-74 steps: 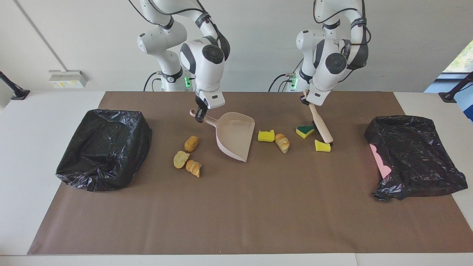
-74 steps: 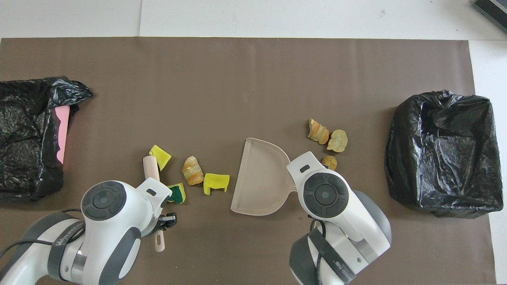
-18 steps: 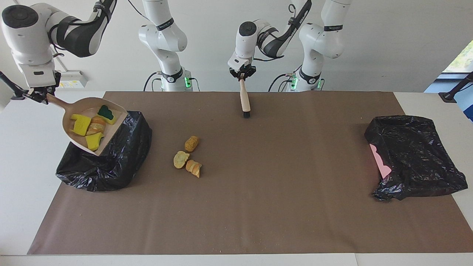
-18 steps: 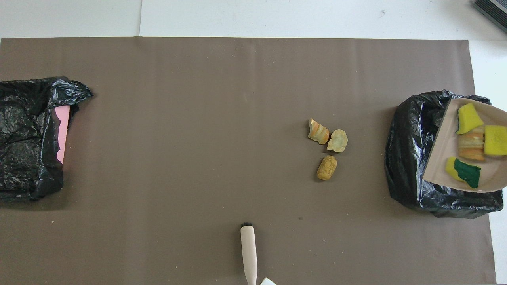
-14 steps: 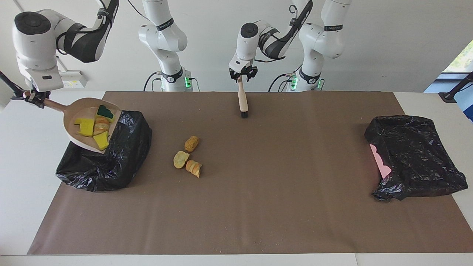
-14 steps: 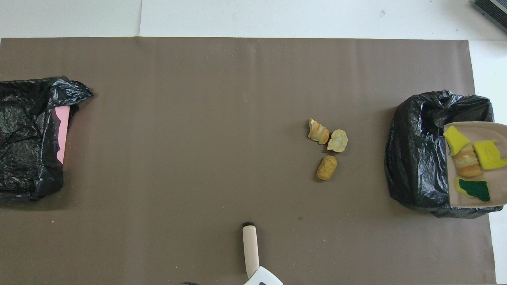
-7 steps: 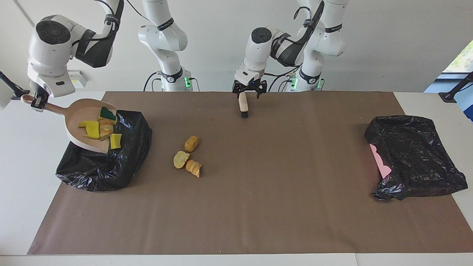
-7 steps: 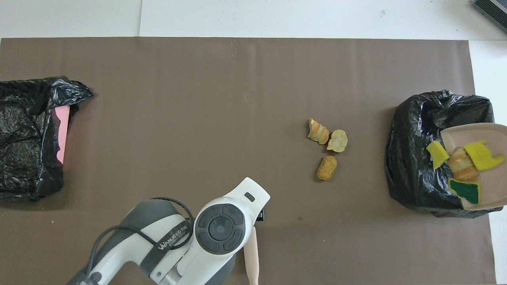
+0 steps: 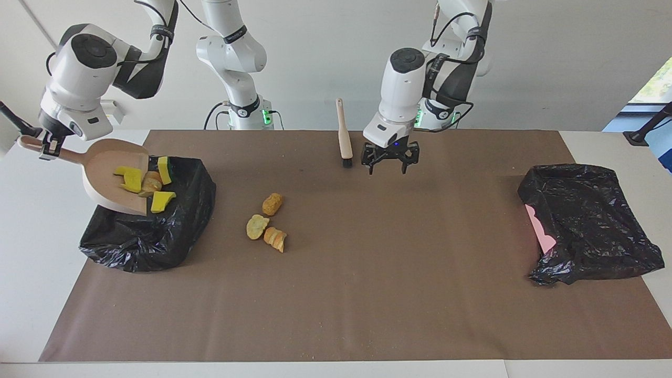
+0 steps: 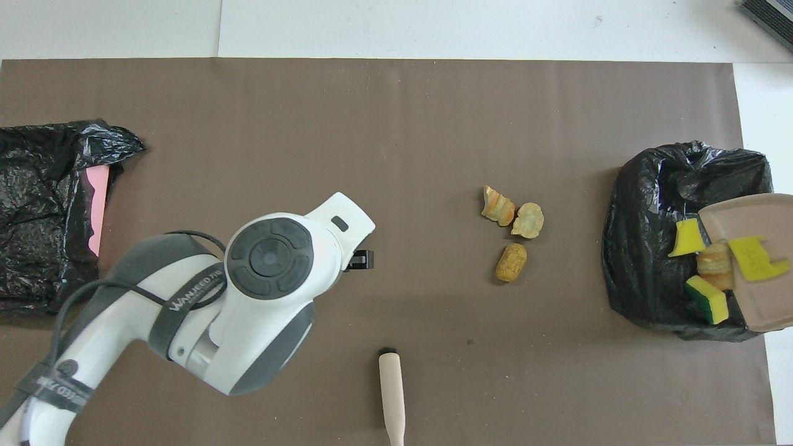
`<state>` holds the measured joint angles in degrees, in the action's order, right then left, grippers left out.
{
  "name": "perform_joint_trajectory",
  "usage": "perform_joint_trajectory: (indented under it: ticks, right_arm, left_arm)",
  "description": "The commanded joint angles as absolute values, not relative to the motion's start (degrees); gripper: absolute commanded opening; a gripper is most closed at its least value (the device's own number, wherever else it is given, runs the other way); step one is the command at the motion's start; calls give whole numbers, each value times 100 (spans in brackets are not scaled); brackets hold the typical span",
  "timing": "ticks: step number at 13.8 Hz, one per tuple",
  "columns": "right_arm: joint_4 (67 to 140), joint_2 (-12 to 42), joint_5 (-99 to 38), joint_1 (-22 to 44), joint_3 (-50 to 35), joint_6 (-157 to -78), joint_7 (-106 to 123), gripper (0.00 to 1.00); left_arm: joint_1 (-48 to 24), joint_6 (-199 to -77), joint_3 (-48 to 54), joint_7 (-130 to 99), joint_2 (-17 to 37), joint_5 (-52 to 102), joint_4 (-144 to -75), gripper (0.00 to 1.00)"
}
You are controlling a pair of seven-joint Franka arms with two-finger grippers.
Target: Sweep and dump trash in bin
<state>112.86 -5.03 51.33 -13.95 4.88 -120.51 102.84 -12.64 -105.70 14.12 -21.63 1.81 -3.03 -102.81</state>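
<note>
Closest to the robots, the brush point(image 9: 344, 137) stands upright on its bristle end with nothing gripping it. The left gripper point(image 9: 390, 164) hangs just beside it over the mat point(image 9: 367, 294), fingers spread wide and empty. My first worry is that the brush topples; if it rolls toward the robots I'd have an awkward regrasp, and any sideways swing of that arm could clip the handle and knock it down. At the right arm's end, the right gripper point(image 9: 46, 148) is clamped tight on the handle of the dustpan point(image 9: 107, 163), which is tipped steeply over the black-bagged bin point(image 9: 157, 231). Four pieces of trash point(image 9: 152, 184) are at its lip: two yellow sponge chunks, one green-layered, one bread-like, with one yellow chunk at the very edge. The bag's rim looks soft and slumped, so a chunk could bounce off the plastic and land on the table. The light sponge might also hang up in the pan if I don't tilt further. Farther out, three bread-like pieces point(image 9: 256, 227) lie bunched on the mat between brush and bin, unswept; a careless return pass with the pan could scatter them. The other bin point(image 9: 588, 220), at the left arm's end, plays no part here.
</note>
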Motion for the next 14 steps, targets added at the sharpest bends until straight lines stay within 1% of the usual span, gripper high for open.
perform_joint_trajectory:
  ticks: [1, 3, 5, 7, 9, 12, 13, 14]
  right_arm:
    - [11259, -790, 5300, -1450, 466, -11989, 10635, 0]
    - [11259, -922, 5344, -1450, 466, -11804, 10635, 0]
    - [11346, -984, 5352, -1459, 466, -11769, 10600, 0]
    - [11356, -1037, 5353, -1398, 457, -11594, 10565, 0]
    - [11259, -1116, 5353, -1371, 379, -11462, 10547, 0]
    - [10996, -1239, 5238, -1380, -121, -10725, 10346, 0]
    - [10986, -1283, 5230, -1380, -332, -10644, 10171, 0]
    - [10978, -1309, 5169, -1380, -508, -10522, 9951, 0]
  left_arm:
    - [-898, -9898, 1468, -1514, 10, -325, -9897, 100]
    - [-572, -9468, 1450, -1371, -114, -107, -9661, 100]
    - [-152, -9168, 1450, -1362, -123, 270, -9414, 100]
    - [122, -9070, 1450, -1327, -132, 448, -9378, 100]
    - [263, -9070, 1441, -1187, -132, 431, -9378, 100]
    - [509, -9070, 1433, -740, -141, 387, -9361, 100]
    - [449, -9053, 1285, -582, -245, 378, -9360, 100]
    - [205, -9053, 787, -345, -350, 387, -9352, 100]
